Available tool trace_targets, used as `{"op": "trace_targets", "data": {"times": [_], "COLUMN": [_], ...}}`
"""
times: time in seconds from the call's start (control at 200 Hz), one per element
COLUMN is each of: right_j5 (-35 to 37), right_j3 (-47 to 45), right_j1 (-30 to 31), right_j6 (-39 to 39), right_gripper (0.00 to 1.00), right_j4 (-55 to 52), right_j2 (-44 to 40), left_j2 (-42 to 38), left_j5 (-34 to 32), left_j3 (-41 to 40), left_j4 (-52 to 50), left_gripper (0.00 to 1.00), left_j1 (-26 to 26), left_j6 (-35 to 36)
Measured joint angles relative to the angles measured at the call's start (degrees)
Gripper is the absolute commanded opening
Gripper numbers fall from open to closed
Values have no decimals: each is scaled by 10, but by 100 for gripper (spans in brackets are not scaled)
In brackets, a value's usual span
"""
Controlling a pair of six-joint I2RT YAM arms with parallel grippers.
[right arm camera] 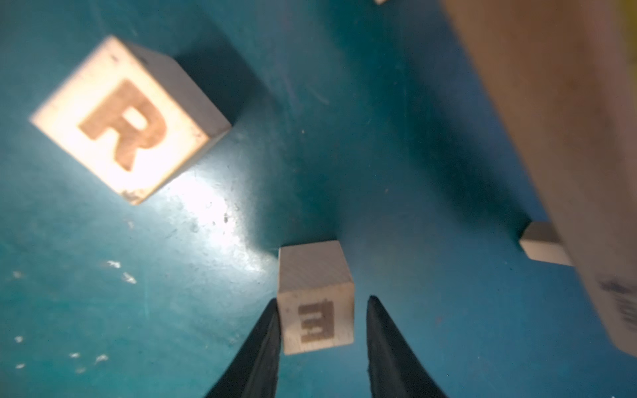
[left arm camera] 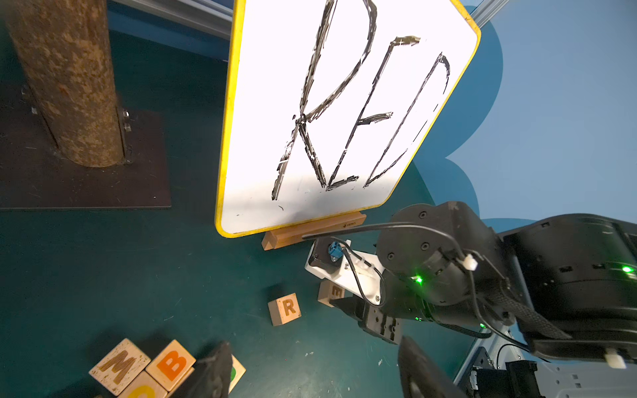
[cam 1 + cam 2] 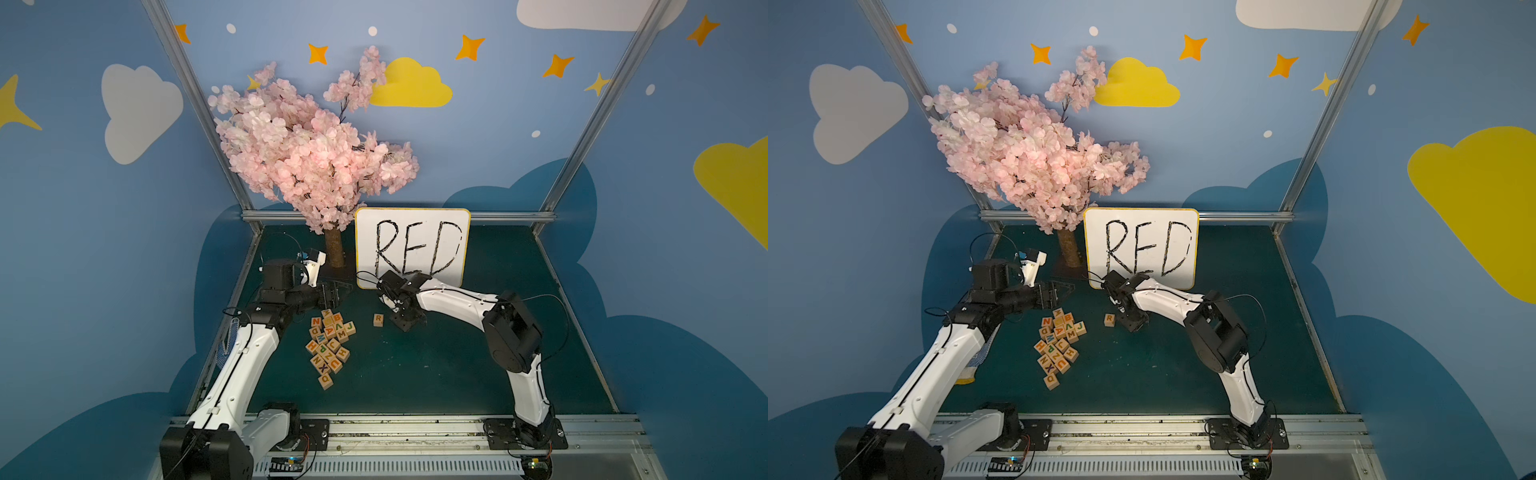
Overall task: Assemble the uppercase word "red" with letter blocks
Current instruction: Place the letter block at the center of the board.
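- The letter blocks (image 3: 330,345) are small wooden cubes. I think they are light and hard, with flat, smooth sides, and they will not squash or break.
- The best place to hold one is on two flat sides across from each other, near the middle. A pinch on the corners could make it turn or slip.
- The R block (image 3: 378,319) sits on the green table (image 3: 457,365), to the right of the pile and nearer than the white board (image 3: 368,266).
- The E block (image 1: 315,310) is on the table just right of the R block, with a gap between them. The arm hides it in both top views.
- The right gripper (image 1: 323,299) has one finger on each side of the E block. There is a little gap on one side, so it is not squeezing it.
- The left gripper (image 2: 314,343) hangs over the far end of the pile. Its fingers are apart and hold nothing.
- Counting: two blocks are out, R and E. No D is beside them.
- The pile has close to twenty blocks, too crowded to count exactly.
- There are two arms, one board and one pink tree (image 3: 307,145).
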Motion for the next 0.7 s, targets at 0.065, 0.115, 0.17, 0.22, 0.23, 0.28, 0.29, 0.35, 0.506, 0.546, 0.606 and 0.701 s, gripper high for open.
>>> {"op": "trace_targets", "data": {"times": [0.065,0.115,0.17,0.22,0.23,0.28,0.29,0.35,0.506,0.546,0.606,0.701], "right_j5": [3,9,10,8,8,7,7,11,9,4,-5,-14], "right_j3": [0,0,0,0,0,0,0,0,-25,-35,-43,-52], "right_j1": [0,0,0,0,0,2,2,5,6,6,6,6], "right_j6": [-1,3,12,28,31,57,60,106,246,285,333,397], "right_gripper": [44,45,44,43,43,42,42,42,47,51,55,59], "right_j4": [2,3,2,1,1,-1,-1,-3,-1,-1,-2,0], "right_j2": [-4,-8,-13,-21,-22,-34,-37,-56,-118,-132,-143,-147], "left_j2": [0,-1,-2,-3,-3,-4,-5,-5,-13,-16,-19,-20], "left_j5": [0,0,0,0,0,0,0,0,0,0,1,4], "left_j3": [0,0,0,-1,-1,-1,-1,-1,-2,-2,-2,-2], "left_j4": [0,0,0,0,0,0,0,0,0,0,1,4], "left_gripper": [75,75,75,75,75,75,75,75,75,75,75,75], "left_j1": [1,1,1,1,1,1,1,1,2,2,3,5], "left_j6": [0,0,0,0,0,0,0,0,0,0,-1,-2]}}
